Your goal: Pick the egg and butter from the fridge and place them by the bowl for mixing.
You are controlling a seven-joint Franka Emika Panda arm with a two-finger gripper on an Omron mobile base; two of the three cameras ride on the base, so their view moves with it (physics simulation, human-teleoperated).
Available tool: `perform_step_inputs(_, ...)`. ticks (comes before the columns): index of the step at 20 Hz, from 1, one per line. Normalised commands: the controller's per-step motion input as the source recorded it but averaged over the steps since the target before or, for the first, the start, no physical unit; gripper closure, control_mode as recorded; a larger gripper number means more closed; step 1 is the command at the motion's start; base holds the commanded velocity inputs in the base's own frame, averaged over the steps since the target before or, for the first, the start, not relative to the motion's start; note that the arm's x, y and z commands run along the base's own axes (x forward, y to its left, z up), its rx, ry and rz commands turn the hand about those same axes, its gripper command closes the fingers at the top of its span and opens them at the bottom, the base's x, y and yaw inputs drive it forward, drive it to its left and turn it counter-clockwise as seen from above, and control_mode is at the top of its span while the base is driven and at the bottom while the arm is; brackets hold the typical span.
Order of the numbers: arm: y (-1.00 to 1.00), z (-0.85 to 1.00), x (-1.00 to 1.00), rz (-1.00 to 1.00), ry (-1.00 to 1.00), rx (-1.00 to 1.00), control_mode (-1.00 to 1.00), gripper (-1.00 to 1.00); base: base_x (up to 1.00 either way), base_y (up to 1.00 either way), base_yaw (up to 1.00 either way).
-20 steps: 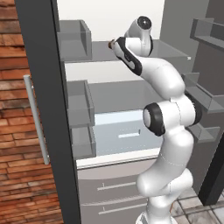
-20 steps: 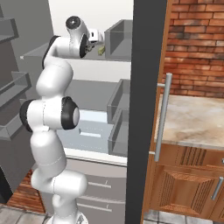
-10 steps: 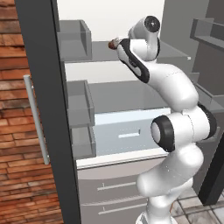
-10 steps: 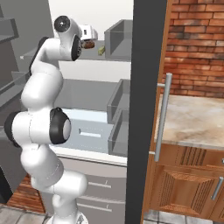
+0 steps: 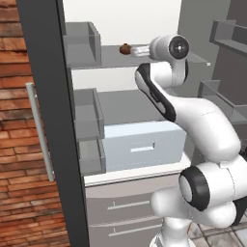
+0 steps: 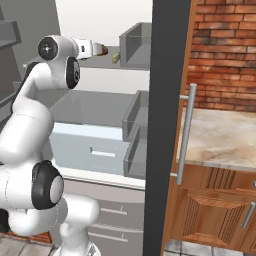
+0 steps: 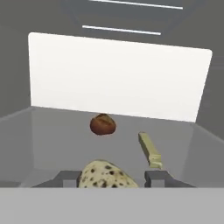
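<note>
On the fridge's upper grey shelf (image 7: 52, 131), my gripper (image 7: 111, 178) is shut on the egg (image 7: 105, 174), a speckled pale beige oval seen close between the two fingertips (image 7: 68, 177). The butter (image 7: 149, 149), a pale yellow stick, lies on the shelf just ahead and to the right of the egg. From the left base view my gripper (image 5: 139, 49) reaches into the fridge (image 5: 101, 61) at the top shelf. In the right base view the gripper (image 6: 97, 49) is a little left of the butter (image 6: 116, 57). The bowl is out of view.
A dark brown rounded lump (image 7: 103, 124) (image 5: 125, 48) sits farther back on the same shelf. Clear bins (image 5: 81, 43) line the fridge's side. A pale drawer (image 5: 144, 144) lies below. A stone counter (image 6: 225, 135) over wooden cabinets stands right of the fridge.
The arm's elbow has come down and back, while the hand has drawn back a little, still at the top shelf with the egg between its fingers.
</note>
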Motion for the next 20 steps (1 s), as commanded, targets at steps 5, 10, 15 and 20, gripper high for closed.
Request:
perform_step_inputs(5, 0.0, 0.17, -1.0, -0.22, 0.04, 0.18, -1.0, 1.0, 0.0, 0.0, 0.0)
perform_step_inputs(10, 0.06, -0.17, -1.0, -0.21, 0.2, 0.15, -1.0, 1.0, 0.0, 0.0, 0.0)
perform_step_inputs(15, 0.07, -0.71, -1.0, -0.16, 0.39, 0.17, -1.0, 1.0, 0.0, 0.0, 0.0)
perform_step_inputs(20, 0.01, -0.54, -0.71, -0.03, 0.25, 0.06, -1.0, 1.0, 0.0, 0.0, 0.0)
